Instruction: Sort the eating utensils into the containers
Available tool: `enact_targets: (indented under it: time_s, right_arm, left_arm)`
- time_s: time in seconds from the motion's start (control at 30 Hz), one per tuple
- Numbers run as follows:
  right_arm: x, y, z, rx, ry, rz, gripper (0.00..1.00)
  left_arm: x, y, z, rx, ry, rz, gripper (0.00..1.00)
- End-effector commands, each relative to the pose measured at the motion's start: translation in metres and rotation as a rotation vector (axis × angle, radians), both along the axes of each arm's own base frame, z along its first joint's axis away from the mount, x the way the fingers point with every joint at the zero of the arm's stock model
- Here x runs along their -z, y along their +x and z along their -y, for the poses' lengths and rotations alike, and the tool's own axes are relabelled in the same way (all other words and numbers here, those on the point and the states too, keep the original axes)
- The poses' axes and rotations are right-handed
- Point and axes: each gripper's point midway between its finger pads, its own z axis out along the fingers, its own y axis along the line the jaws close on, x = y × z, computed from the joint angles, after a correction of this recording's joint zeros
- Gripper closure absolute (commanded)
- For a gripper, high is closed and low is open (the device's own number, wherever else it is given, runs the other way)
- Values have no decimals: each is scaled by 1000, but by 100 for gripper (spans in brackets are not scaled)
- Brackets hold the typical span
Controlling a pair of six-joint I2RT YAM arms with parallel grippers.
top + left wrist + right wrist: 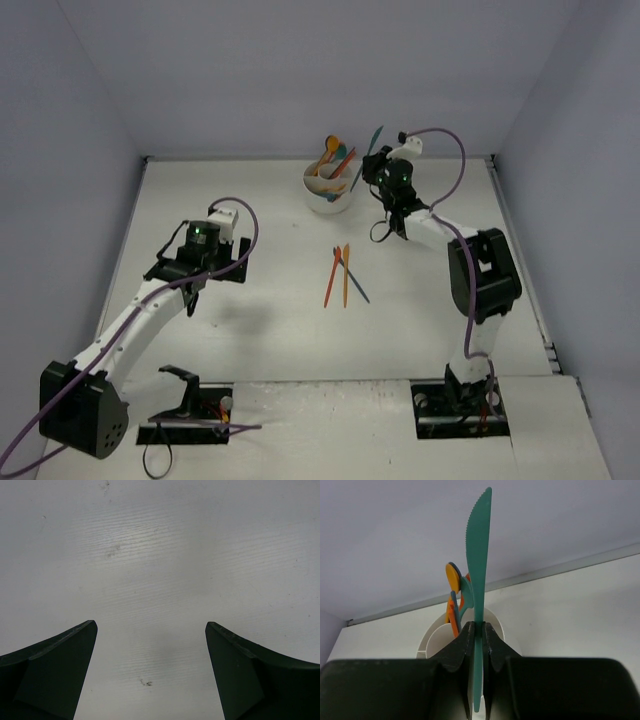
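The teal knife [479,555] stands upright between the fingers of my right gripper [478,627], which is shut on its handle. Just behind it is the white divided cup [435,640], with several orange, teal and dark blue utensils [454,600] standing in it. From above, the right gripper [369,170] holds the knife [375,142] just right of the cup [328,195]. Two orange utensils [331,277] and a dark blue one [353,279] lie together mid-table. My left gripper [151,625] is open over bare table, left of them [192,298].
Grey walls close the table at the back and on both sides. The cup stands near the back edge [250,158]. The arm bases [460,405] and a black bracket [185,392] sit at the near edge.
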Motion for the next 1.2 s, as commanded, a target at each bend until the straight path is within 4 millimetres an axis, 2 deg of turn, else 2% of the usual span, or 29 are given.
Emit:
enact_targets:
  time_s: [0.0, 0.33, 0.57, 0.8, 1.17]
  right_arm:
    - [-76, 14, -8, -16, 100, 247, 100]
    - [-57, 27, -21, -38, 129, 253, 100]
    - [-37, 29, -28, -40, 128, 224, 100]
    - [-21, 27, -40, -69, 121, 204, 100]
    - [-11, 18, -41, -84, 104, 182, 97]
  left_arm:
    - [-17, 11, -1, -9, -10, 82, 12]
    - [-17, 10, 0, -4, -11, 80, 12]
    - [-17, 10, 0, -3, -12, 81, 12]
    - [-17, 10, 1, -2, -13, 80, 12]
    - [-18, 9, 1, 3, -13, 84, 12]
